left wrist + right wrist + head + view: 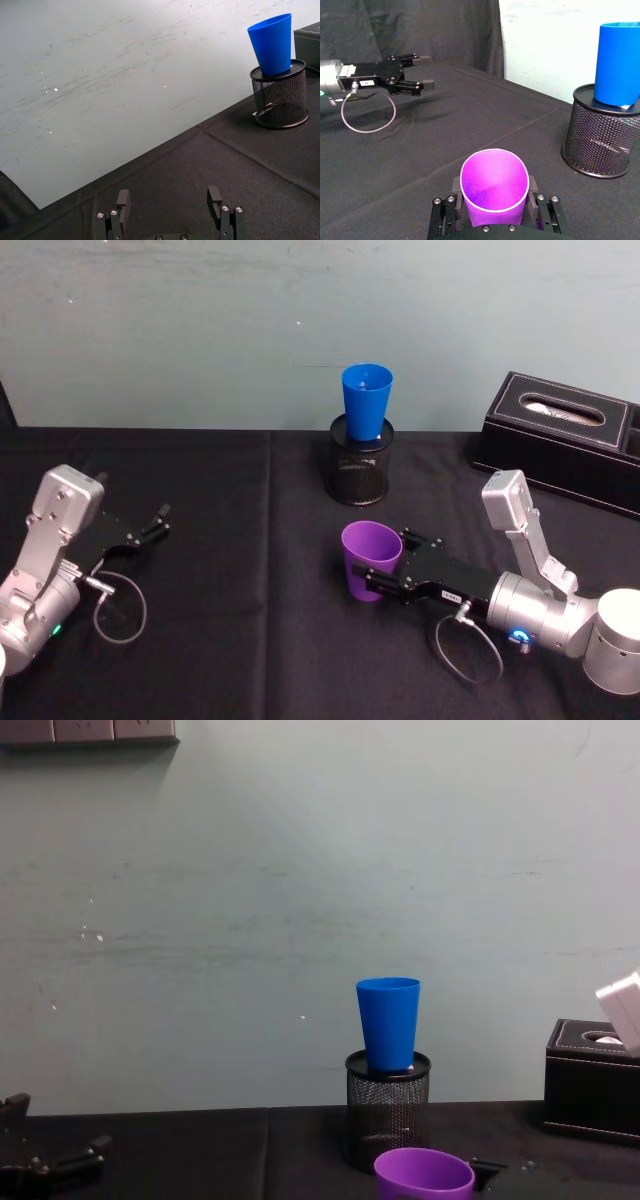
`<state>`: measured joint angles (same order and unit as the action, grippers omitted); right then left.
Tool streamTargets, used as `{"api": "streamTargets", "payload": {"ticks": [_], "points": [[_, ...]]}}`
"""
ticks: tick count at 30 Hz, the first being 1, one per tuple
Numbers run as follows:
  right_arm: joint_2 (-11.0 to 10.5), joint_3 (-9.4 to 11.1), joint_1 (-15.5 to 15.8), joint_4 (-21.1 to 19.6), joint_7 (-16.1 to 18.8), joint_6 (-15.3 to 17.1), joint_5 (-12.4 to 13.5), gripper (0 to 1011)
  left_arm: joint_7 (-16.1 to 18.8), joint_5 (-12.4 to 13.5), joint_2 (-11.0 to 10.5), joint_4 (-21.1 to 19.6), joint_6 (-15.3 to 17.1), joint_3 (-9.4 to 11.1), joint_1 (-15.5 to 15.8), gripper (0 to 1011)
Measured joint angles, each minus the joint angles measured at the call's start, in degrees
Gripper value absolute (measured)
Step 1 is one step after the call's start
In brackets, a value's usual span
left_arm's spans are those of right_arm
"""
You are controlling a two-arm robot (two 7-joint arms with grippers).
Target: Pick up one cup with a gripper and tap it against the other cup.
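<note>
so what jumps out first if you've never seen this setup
The bright blue cup stands out, perched on the black mesh holder at the back. Nearer, the purple cup is held in the right gripper, just in front of the holder; the left gripper lies open at the left.

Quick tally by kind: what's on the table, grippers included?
Cups: 2, the purple cup held in the right gripper, and the blue cup on the mesh holder
Holders: 1, that mesh holder
Boxes: 1, the tissue box
Grippers: 2, counting the left gripper, open at the left
Total: 6
</note>
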<state>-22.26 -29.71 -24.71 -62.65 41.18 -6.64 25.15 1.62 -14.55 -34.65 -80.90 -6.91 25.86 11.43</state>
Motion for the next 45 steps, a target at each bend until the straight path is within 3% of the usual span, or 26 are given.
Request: {"api": "streamTargets", "payload": {"ticks": [25, 29, 40, 45], "points": [[0.00, 0.00, 0.00, 0.00, 0.01, 0.00, 0.00, 731, 0.00, 0.00, 0.00, 0.00, 0.00, 0.00, 0.00, 1011], [-0.34, 0.03, -0.18, 0.05, 1.53, -0.57, 0.49, 731, 0.00, 0.00, 0.00, 0.00, 0.00, 0.00, 0.00, 1012], [-3.00, 1.91, -1.00, -5.47, 4.24, 8.22, 7.78, 731, 0.00, 0.00, 0.00, 0.00, 0.00, 0.00, 0.00, 1012], [-4.73, 2.11, -1.90, -8.55, 4.91, 11.39, 9.53, 731, 0.00, 0.00, 0.00, 0.00, 0.00, 0.00, 0.00, 1012]]}}
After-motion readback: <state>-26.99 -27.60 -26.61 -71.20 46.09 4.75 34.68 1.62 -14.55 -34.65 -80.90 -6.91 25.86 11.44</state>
